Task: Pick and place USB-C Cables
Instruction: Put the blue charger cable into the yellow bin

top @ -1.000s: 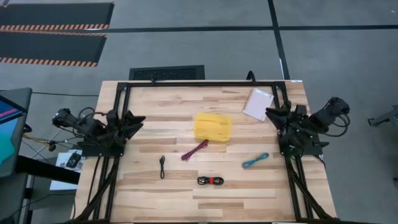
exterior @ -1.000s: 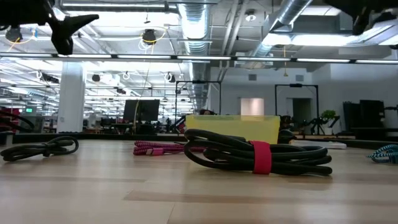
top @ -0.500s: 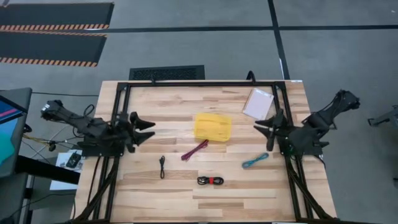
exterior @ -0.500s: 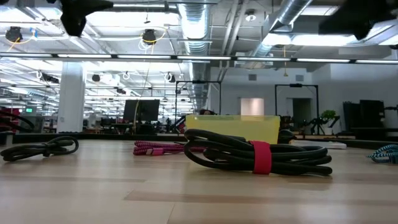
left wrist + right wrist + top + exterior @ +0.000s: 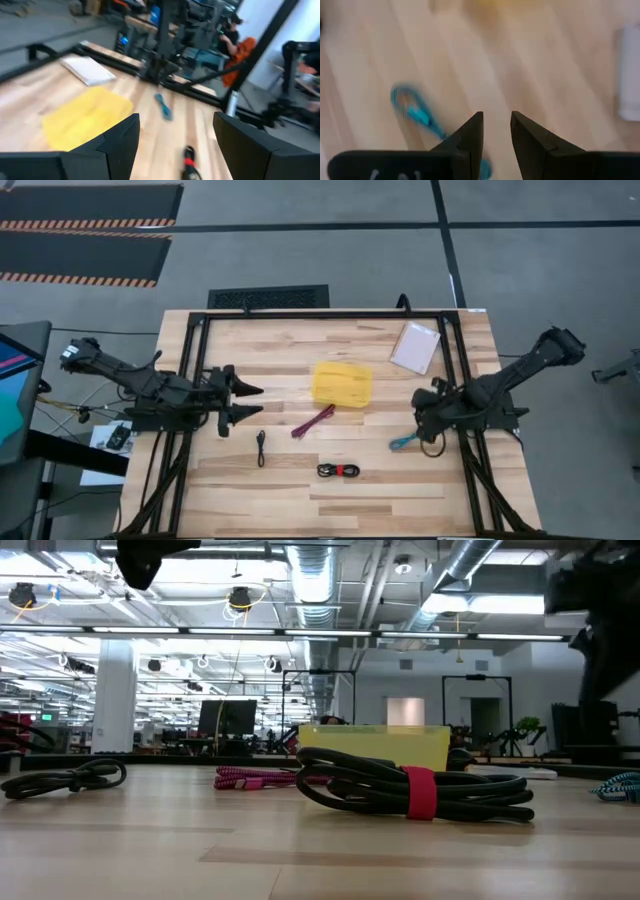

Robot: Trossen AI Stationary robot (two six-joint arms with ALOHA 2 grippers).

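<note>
Bare wood tabletop (image 5: 400, 490) centre, right gripper (image 5: 422, 412) nearly closed above teal cable (image 5: 410, 439), left gripper (image 5: 246, 401) fingers apart nr left edge.

yellow tray (image 5: 341, 383) mid-table | cables scattered, apparently well apart | front edge open

Two dark jointed arms, black angular gripper fingers (image 5: 118, 140), thin trailing cables

Teal cable (image 5: 622, 786) cut off at low view's edge.
</note>
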